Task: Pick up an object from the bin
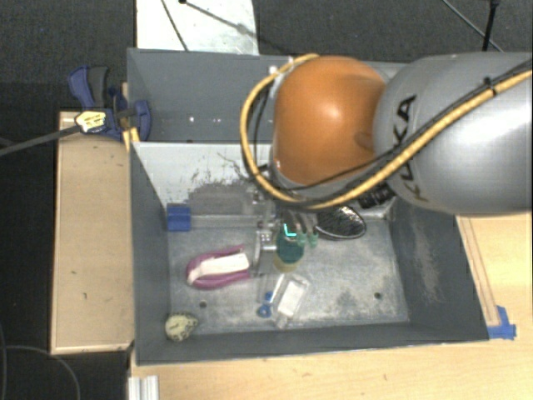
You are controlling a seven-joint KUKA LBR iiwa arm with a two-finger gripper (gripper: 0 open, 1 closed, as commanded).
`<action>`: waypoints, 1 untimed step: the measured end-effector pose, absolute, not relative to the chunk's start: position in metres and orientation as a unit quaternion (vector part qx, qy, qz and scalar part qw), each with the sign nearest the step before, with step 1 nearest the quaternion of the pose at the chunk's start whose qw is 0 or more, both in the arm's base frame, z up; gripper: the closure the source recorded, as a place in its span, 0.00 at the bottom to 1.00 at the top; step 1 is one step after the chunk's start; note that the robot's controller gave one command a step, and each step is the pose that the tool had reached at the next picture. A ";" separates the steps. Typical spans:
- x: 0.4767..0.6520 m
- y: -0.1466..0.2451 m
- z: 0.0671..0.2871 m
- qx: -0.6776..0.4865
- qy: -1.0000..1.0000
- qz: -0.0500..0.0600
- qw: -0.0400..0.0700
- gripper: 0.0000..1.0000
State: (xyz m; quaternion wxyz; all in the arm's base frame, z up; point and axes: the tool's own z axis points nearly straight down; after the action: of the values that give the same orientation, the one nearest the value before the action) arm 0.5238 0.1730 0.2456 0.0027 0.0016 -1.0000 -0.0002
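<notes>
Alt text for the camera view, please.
The arm's gripper hangs low in the grey bin, close to a clear packet and a pink-and-white object. A blue block and a crumpled beige ball lie further left.

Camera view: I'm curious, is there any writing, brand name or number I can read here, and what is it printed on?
"KUKA": black letters on the silver arm, running sideways and partly crossed by a yellow cable.
Things in the bin: nothing readable. Any print on the small clear packet is too small to tell.
</notes>
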 end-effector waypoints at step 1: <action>0.517 0.067 0.165 -0.028 -1.000 0.002 0.002 0.00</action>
State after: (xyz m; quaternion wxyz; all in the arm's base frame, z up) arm 0.5172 0.0669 0.1647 0.0023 -0.0279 -0.9996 0.0021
